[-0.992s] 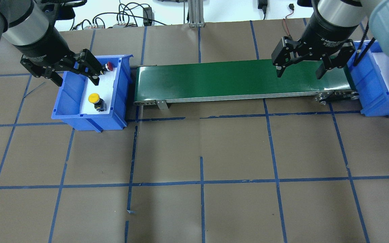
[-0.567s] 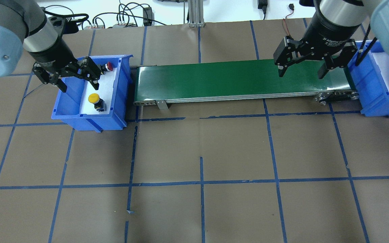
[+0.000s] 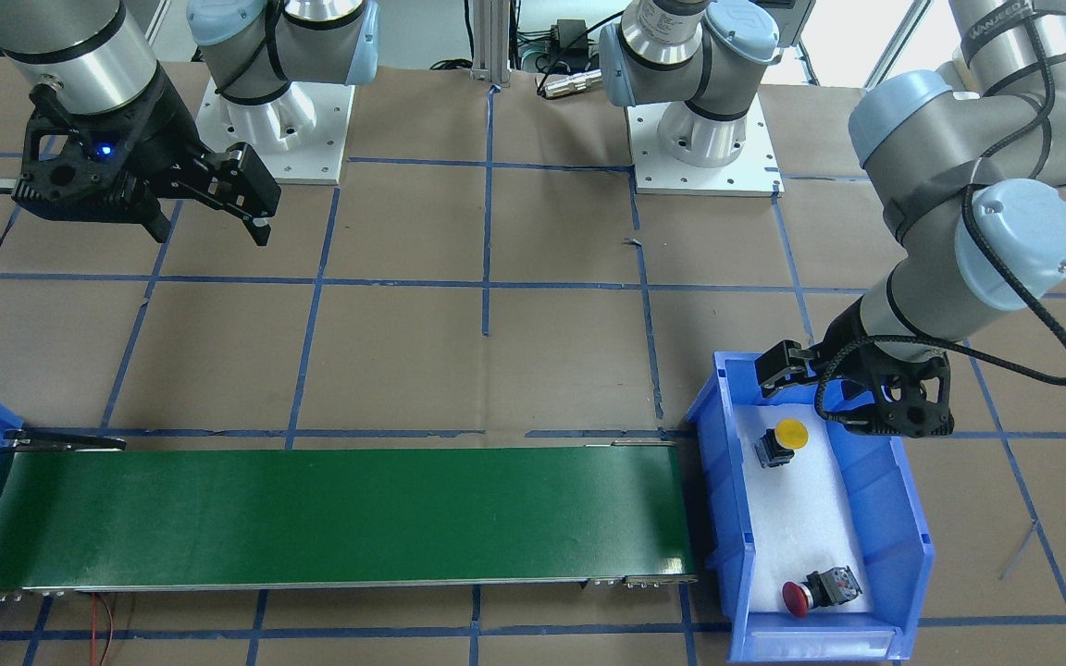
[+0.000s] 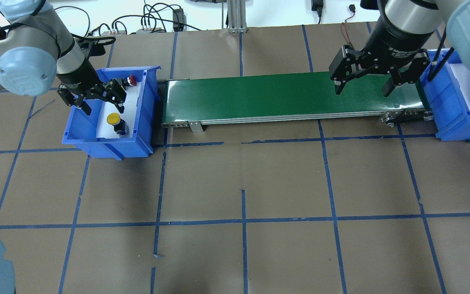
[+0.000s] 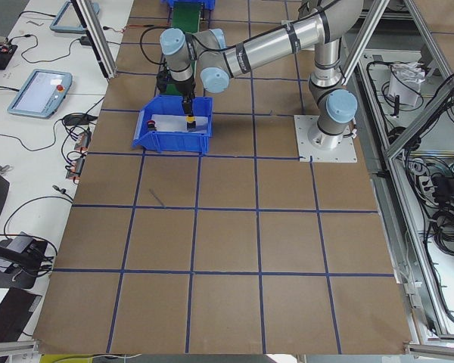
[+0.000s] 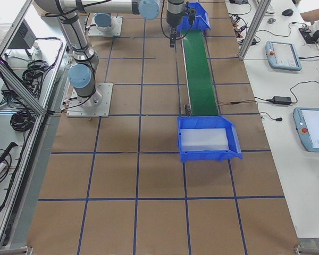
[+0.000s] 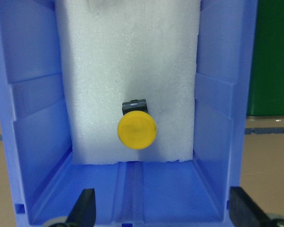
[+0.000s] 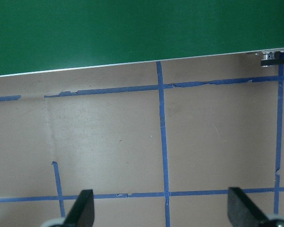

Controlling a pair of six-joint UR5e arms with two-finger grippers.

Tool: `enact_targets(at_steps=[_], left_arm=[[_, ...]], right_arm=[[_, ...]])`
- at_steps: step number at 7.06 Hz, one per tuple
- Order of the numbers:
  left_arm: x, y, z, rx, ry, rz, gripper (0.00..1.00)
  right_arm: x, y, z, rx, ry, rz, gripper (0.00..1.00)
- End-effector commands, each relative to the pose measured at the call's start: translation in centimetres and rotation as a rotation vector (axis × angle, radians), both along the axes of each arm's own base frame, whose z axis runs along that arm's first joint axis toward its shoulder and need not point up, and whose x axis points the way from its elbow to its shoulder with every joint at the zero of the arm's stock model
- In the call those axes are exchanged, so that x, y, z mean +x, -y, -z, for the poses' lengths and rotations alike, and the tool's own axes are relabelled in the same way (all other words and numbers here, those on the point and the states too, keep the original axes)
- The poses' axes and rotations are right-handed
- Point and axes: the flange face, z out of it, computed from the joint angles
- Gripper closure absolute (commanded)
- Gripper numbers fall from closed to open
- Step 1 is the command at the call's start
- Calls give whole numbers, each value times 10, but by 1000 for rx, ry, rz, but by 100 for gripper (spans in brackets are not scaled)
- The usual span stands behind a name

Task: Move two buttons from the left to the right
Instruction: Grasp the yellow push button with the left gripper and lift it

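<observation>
The yellow-capped button [image 4: 114,119] lies on white foam near the front of the left blue bin [image 4: 80,122]. The red-capped button [image 4: 131,80] lies at the bin's back. My left gripper [image 4: 103,108] is open and empty, hanging low over the bin roughly above the yellow button. In the left wrist view the yellow button [image 7: 137,130] lies ahead of the spread fingertips [image 7: 85,208]. From the front the yellow button [image 3: 790,433] and the red button [image 3: 797,597] both show. My right gripper [image 4: 362,88] is open and empty above the table in front of the belt.
A green conveyor belt [image 4: 259,96] runs between the left bin and a second blue bin [image 4: 455,106] with a white foam floor at the right. Brown paper with blue tape lines [image 8: 163,142] covers the table. Cables lie at the far edge.
My left gripper has turned and moved back and down over the left bin, from in front of the yellow button to roughly above it. The right gripper has hardly moved.
</observation>
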Motion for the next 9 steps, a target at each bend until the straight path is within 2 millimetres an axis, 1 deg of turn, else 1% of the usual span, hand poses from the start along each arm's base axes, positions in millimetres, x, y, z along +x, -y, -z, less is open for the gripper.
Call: enact_targets(at_steps=[1, 2, 3, 4, 5, 6, 7, 8, 9], left_arm=[[5, 21, 50, 4, 0, 1, 0], [5, 22, 52, -3, 3, 2, 0], [5, 22, 51, -3, 7, 8, 11], [5, 20, 50, 1, 28, 13, 15], [5, 11, 56, 19, 25, 14, 15], [2, 1, 66, 43, 20, 16, 14], [4, 6, 59, 23, 21, 38, 25], [4, 7, 63, 29, 19, 38, 45], [5, 8, 60, 21, 20, 43, 64]], right_arm=[[2, 0, -1, -8, -1, -6, 0], [-2, 3, -2, -10, -9, -4, 0], [2, -2, -4, -13, -3, -6, 0], [2, -2, -4, -13, -4, -7, 0], [2, 2, 2, -2, 1, -9, 0], [2, 3, 2, -4, 1, -9, 0], [2, -1, -1, -8, 1, -3, 0], [3, 0, -1, -8, 1, -7, 0], [2, 3, 1, -7, 1, -9, 0]])
